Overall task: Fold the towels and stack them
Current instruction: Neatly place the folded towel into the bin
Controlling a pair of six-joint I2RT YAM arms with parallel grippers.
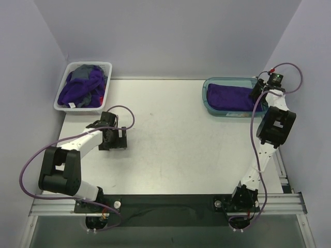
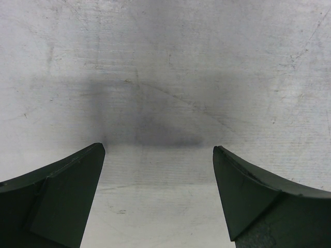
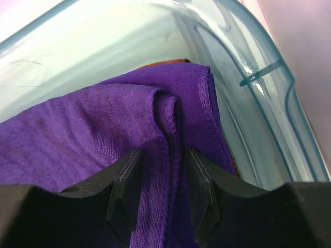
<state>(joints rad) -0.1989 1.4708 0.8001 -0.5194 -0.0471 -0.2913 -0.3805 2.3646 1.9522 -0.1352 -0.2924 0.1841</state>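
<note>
A purple towel (image 3: 93, 124) is laid folded in the tray (image 3: 258, 129), at the far right of the bench (image 1: 176, 144). A raised ridge of its cloth, near the right-hand edge, is between the fingers of the right claw (image 3: 163, 165), which is closing on it inside the tray. A sliver of orange towel (image 3: 166, 62) is seen beneath the purple one at the tray's far wall, so a stack is judged to be begun there.

The cloth is judged soft, light and limp. No shape will be kept when it is lifted, and a single layer can be drawn off the fold if only the top ply is taken. Good friction is expected from the terry pile, so slipping is unlikely, and nothing here is fragile. A hold is best taken at a hemmed edge or corner, with all plies pinched together. Otherwise the fold should be pressed flat rather than dragged.

More towels (image 1: 83, 89), purple with some grey showing, are heaped unfolded in the basket (image 1: 61, 101) at the far left corner, and these are judged to be left to do. The left claw (image 2: 159, 155) is held with its jaws wide apart, low over bare bench, with nothing between them, near the basket on its near side.
</note>
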